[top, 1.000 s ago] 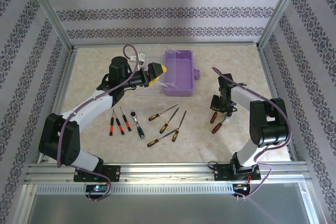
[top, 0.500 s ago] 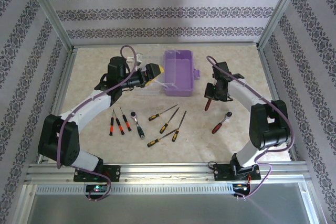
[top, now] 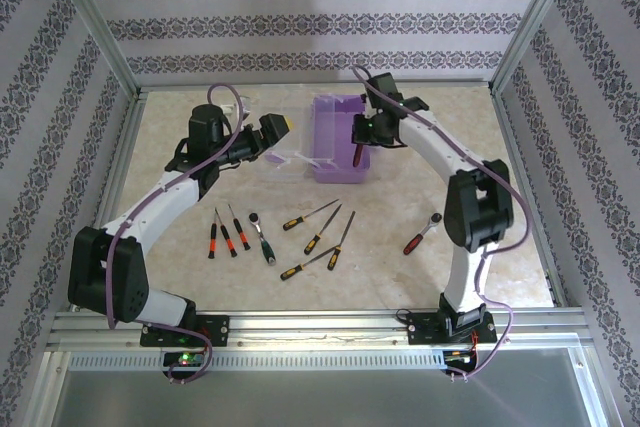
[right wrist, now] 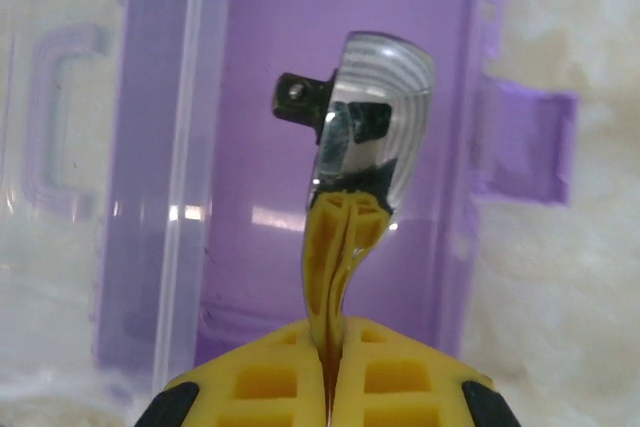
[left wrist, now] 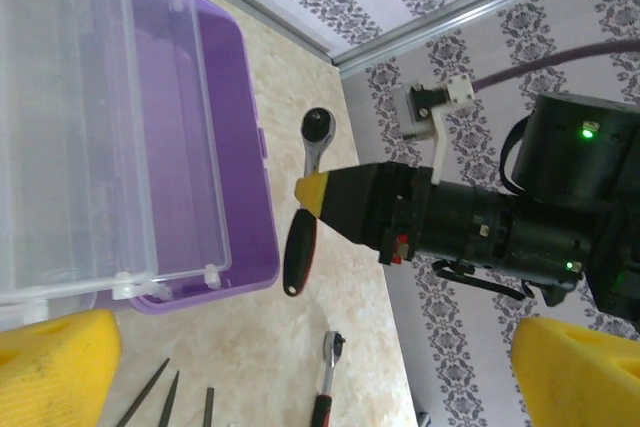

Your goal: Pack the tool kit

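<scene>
Clamped together with no gap between the yellow fingers (right wrist: 400,377), the right jaws pinch a ratchet (right wrist: 375,117) by its neck, just under the head. From the right wrist I see the head over the purple floor of the box base (right wrist: 260,277), with its square drive sticking out sideways toward the lid (right wrist: 60,247). The box handle (right wrist: 525,142) is on the other side. From above, the ratchet's long axis runs near to far, in line with the long sides of the base. Its dark handle (top: 357,154) points back toward the arm bases and its head points away. I cannot tell how high it hangs above the floor of the base.

My left jaws are spread as wide as they go and hold nothing. They sit just beside the clear lid, which lies swung out flat to the left of the base, joined to it along one long side.

The box stands at the far middle of the tabletop (top: 400,277), its long axis also near to far. Nearer me, well apart from it, lie three red screwdrivers (top: 228,237), a second ratchet (top: 263,237) and four orange screwdrivers (top: 313,241). A third ratchet (top: 420,235) lies off to the right.
</scene>
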Robot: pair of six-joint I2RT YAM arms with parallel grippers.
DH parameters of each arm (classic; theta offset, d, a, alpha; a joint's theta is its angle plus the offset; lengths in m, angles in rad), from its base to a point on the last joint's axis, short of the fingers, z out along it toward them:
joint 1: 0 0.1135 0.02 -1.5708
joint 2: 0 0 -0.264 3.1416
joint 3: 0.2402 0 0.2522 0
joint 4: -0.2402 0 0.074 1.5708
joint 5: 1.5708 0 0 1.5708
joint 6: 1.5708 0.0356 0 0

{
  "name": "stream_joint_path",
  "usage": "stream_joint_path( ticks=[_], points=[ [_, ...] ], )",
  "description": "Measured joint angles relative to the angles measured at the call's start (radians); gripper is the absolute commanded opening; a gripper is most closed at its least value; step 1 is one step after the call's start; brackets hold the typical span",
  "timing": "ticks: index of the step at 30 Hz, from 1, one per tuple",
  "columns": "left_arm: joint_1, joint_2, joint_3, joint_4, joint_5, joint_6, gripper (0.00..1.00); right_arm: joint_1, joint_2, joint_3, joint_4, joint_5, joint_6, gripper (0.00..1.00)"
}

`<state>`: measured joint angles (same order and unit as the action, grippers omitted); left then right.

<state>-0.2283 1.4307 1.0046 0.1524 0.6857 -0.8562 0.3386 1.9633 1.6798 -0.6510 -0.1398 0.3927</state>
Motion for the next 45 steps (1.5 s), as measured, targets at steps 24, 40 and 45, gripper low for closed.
stream_joint_path(
  ticks=[24, 40, 45],
  points=[
    [0.008, 0.001, 0.000, -0.012, 0.002, -0.003, 1.00, 0.006, 0.499, 0.497, -0.140, -0.066, -0.025, 0.01],
    [0.008, 0.001, 0.000, -0.010, 0.014, -0.019, 1.00, 0.006, 0.550, 0.592, -0.199, -0.074, -0.006, 0.24],
    [0.008, 0.001, 0.000, -0.010, 0.017, -0.020, 1.00, 0.006, 0.548, 0.597, -0.212, -0.071, -0.006, 0.24]
  ],
)
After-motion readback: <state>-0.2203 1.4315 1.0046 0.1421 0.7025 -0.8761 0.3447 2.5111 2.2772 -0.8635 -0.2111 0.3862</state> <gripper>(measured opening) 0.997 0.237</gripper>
